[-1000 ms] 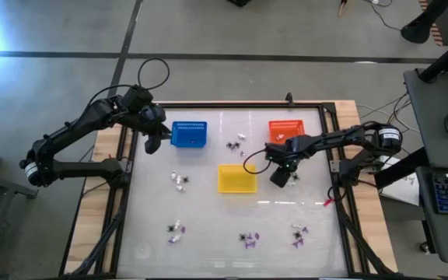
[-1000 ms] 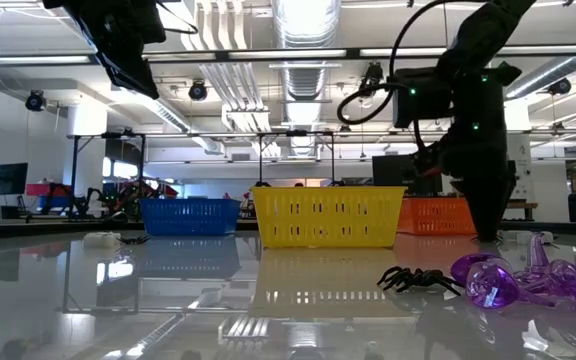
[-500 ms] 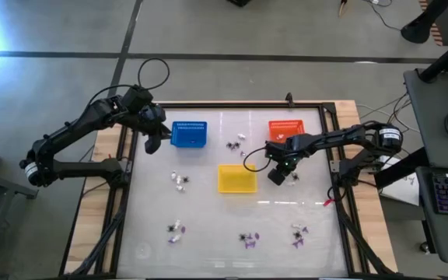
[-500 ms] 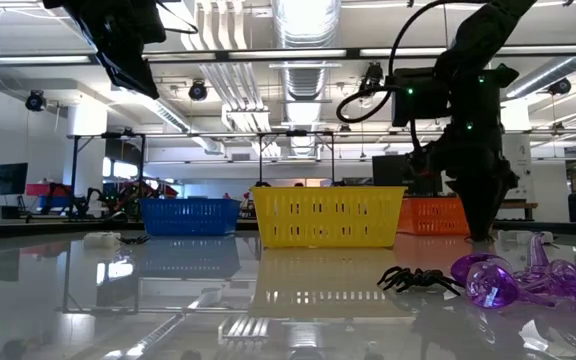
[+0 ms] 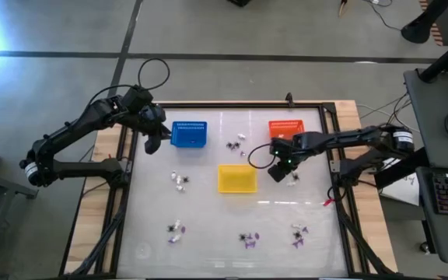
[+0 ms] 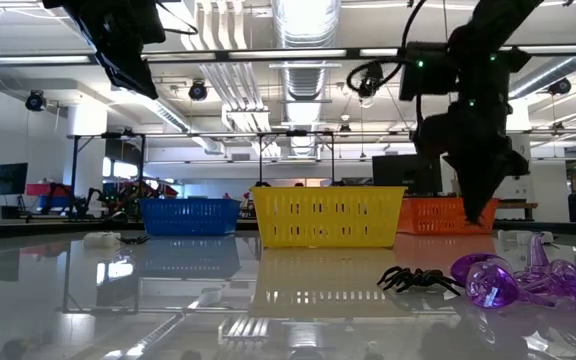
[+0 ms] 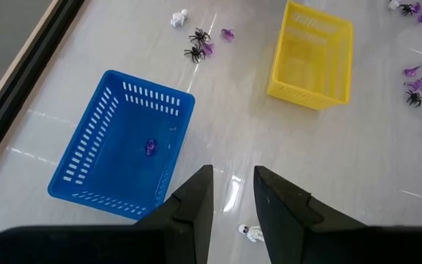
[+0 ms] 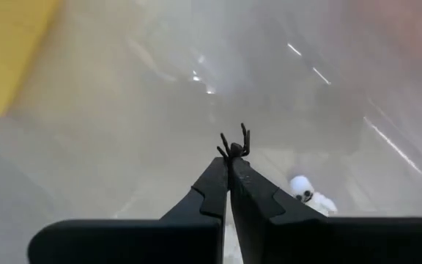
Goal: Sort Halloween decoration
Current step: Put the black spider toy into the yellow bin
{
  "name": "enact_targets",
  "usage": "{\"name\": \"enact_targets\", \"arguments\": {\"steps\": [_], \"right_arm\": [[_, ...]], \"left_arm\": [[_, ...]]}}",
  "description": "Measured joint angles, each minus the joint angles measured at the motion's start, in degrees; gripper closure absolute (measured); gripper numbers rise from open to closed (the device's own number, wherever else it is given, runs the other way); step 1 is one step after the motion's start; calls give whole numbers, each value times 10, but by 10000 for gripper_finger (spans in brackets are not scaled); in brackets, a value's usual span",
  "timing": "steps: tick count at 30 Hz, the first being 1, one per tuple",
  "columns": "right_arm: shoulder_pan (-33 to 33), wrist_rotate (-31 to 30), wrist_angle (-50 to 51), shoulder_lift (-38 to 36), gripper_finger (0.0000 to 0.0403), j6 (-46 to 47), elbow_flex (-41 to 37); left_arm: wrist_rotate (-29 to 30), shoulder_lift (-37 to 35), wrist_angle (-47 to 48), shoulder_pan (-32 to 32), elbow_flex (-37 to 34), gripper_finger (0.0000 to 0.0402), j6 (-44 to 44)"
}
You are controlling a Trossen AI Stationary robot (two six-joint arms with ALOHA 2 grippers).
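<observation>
- My right gripper (image 8: 229,163) is pinched tight on a tiny black plastic spider (image 8: 234,144), legs poking out past the fingertips. It's up off the glossy white table (image 5: 208,202), between the yellow slotted plastic basket (image 5: 237,178) and the orange plastic basket (image 5: 285,129).
- Right beside it a small white skull-looking trinket (image 8: 304,189) sits on the table.
- Progress-wise, I'd say early days. The blue slotted plastic basket (image 7: 122,153) has one purple trinket (image 7: 151,147) in it; the yellow one looks empty from my left wrist view, and I can't tell about the orange one.
- Plenty left: a mixed cluster (image 5: 236,145) between the blue and orange baskets, white bits (image 5: 180,180) left of the yellow basket, and more purple, black and white ones along the near edge (image 5: 249,238).
- My left gripper (image 7: 233,196) hangs slightly spread, holding nothing, above the table beside the blue basket.
- Nothing blocks my way to any basket.
</observation>
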State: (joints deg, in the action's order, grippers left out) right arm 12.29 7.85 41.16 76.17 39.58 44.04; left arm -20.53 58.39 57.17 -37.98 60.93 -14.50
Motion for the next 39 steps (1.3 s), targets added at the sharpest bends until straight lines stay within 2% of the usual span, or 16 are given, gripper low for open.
{"name": "enact_targets", "arguments": {"steps": [5, 12, 16, 23, 26, 35, 39], "right_arm": [[-4, 16, -40, -33, 395, 38, 0], [-31, 31, -213, -38, 395, 89, 2], [-44, 32, -272, -29, 394, 106, 2], [-56, 32, -316, 6, 394, 150, 2], [-62, 52, -339, 25, 394, 161, 2], [-72, 61, -370, 44, 393, 159, 3], [-72, 48, -370, 44, 381, 142, 12]], "left_arm": [[0, 0, 0, 0, 0, 320, 0], [0, 0, 0, 0, 0, 320, -3], [0, 0, -1, 0, 0, 320, -3], [0, 0, -1, 0, 0, 320, -3], [6, 0, -1, 0, 0, 320, -2], [39, 1, 5, 0, 0, 320, 2], [41, 3, 6, 0, 0, 320, 2]]}}
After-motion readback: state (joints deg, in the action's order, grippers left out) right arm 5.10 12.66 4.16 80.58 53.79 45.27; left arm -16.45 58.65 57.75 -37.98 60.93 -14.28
